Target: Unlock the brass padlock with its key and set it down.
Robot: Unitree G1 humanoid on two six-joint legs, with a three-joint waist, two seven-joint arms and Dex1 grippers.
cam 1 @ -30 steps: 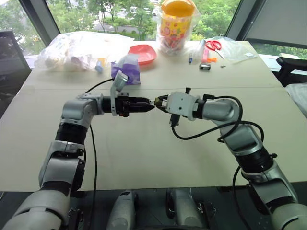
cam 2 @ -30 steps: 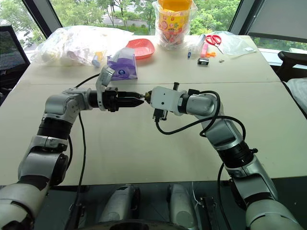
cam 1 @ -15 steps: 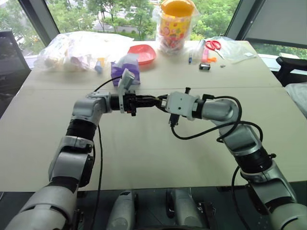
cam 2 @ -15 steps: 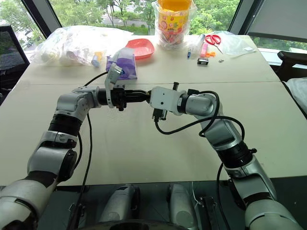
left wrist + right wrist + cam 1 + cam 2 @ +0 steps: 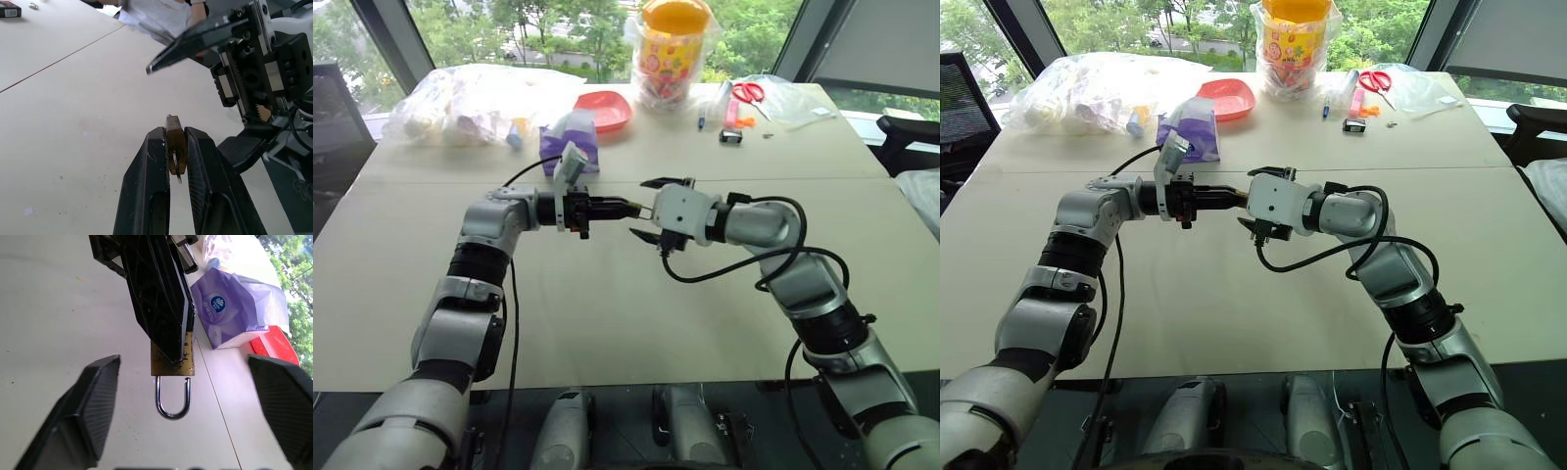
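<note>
1. The brass padlock (image 5: 172, 363) is clamped between the two black fingers of the left gripper (image 5: 175, 147), held in the air over the table (image 5: 607, 313) at mid-height between the two arms. Its silvery shackle (image 5: 172, 399) projects from the body toward the right gripper.
2. No brand or stamping can be read on the padlock body – only scuffed brass is seen in the right wrist view.
3. The right gripper (image 5: 651, 209) is spread wide, one finger on either side of the padlock and clear of it; nothing is held in it.
4. Just behind the left gripper a purple tissue pack (image 5: 234, 308) lies on the table. A round blue-and-white logo is printed on it, but its lettering cannot be made out.
5. The shackle looks open in the right wrist view – its notched free end stands just out of the body. In the left wrist view the padlock is seen edge-on, with a thin silvery piece at its near end.
6. Farther back, a red dish (image 5: 604, 110), a yellow patterned jar (image 5: 674, 44) in a clear bag and red-handled scissors (image 5: 750, 93) are seen in the head views.
</note>
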